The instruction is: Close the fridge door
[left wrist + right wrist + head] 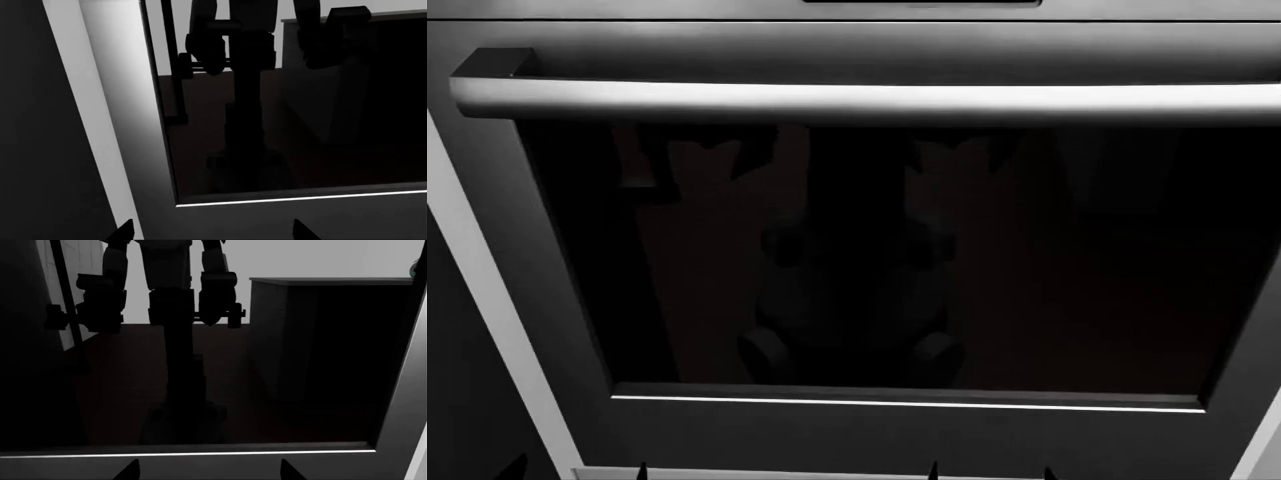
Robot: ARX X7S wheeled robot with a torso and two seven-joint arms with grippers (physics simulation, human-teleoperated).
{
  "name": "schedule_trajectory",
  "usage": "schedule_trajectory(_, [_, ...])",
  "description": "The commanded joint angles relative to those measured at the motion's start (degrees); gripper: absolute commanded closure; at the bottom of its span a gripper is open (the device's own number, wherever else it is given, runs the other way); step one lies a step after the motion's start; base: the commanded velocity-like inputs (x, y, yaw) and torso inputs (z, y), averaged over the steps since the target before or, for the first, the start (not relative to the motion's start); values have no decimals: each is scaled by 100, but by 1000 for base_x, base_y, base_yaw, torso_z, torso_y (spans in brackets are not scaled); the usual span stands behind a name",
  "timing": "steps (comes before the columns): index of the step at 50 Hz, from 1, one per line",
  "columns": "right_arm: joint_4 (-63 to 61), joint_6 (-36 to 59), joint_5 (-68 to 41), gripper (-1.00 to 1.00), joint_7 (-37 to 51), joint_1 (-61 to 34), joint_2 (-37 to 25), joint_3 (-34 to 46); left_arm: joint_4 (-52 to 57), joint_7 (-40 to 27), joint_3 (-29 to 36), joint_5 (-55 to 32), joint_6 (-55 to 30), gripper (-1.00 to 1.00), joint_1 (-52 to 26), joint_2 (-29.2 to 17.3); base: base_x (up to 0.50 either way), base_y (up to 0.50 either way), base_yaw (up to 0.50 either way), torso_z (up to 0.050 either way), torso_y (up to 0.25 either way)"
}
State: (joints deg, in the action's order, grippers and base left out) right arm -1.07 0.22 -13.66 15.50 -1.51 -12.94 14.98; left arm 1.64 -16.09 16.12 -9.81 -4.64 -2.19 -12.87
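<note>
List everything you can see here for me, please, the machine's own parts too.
oven door: one, dark glass in a grey metal frame, directly ahead, mirroring the robot
bar handle: one, silver, horizontal across the oven door's top
fridge door: one, probably; dark grey panel with a white edge, left of the oven
left hand: one, only dark fingertips show, spread apart, close to the oven door
right hand: one, only dark fingertips show, spread apart, close to the oven door
</note>
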Motion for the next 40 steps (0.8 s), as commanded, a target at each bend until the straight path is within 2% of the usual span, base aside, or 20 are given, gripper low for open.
schedule_trajectory(1, [86,-90,89,-100,-147,-25,100,-89,-132,150,-123,88,309,-100,-4,113,0,0,0,0,0])
schedule_trajectory(5, [66,-85,190,-100,-99,-31,74,-38,-164,144,-111,86,331,-100,-11,108,0,44,0,0,0])
schedule_trajectory(10, [81,-82,131,-100,-91,-33,75,-54,-162,133,-94,80,337,-100,-6,98,1,418,0,0,0])
schedule_trajectory(40, [49,-162,58,-100,-52,-20,17,12,-145,63,-31,9,345,-100,-18,41,0,0,0,0,0])
